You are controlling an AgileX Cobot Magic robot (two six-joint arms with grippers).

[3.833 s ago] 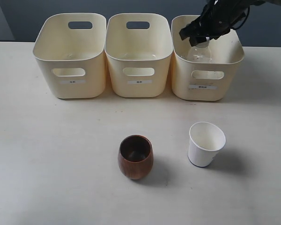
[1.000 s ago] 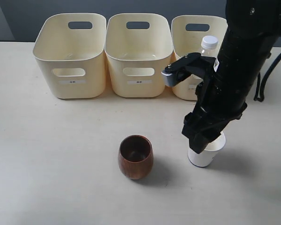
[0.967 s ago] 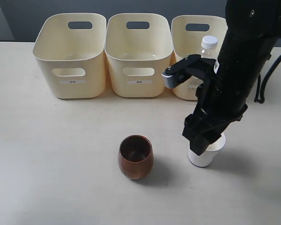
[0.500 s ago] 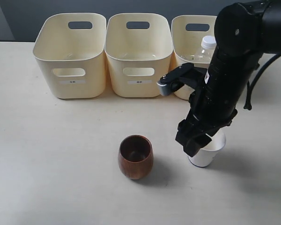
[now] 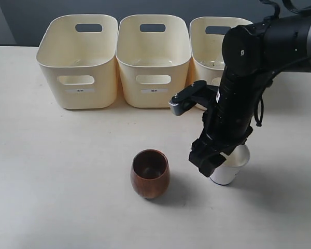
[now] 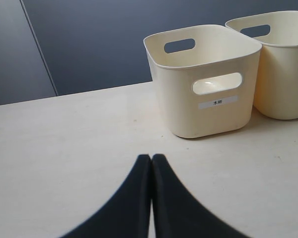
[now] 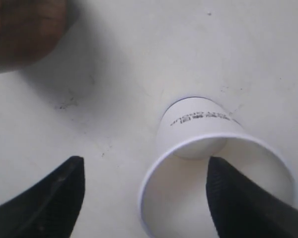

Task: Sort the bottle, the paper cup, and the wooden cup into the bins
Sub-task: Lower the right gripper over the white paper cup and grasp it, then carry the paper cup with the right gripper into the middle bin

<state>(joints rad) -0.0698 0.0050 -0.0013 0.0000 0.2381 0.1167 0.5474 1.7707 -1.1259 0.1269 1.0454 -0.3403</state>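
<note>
The white paper cup (image 5: 231, 167) stands on the table at the right front, partly covered by my right arm. My right gripper (image 5: 209, 161) (image 7: 145, 194) is open at its rim: one finger (image 7: 241, 201) is inside the paper cup (image 7: 198, 134), the other (image 7: 59, 196) outside it. The dark brown wooden cup (image 5: 150, 174) (image 7: 22, 29) stands upright to its left, untouched. The bottle is hidden behind my right arm. My left gripper (image 6: 151, 157) is shut on nothing, low over the table, and out of the exterior view.
Three cream-yellow bins stand in a row at the back: left bin (image 5: 52, 72) (image 6: 203, 119), middle bin (image 5: 129, 78) (image 6: 283, 94), right bin (image 5: 202, 36). The right arm crosses in front of the right bin.
My right arm left the bottle in the right bin, then came to the paper cup. In the last second it shifted left and down, now hiding the bottle.
</note>
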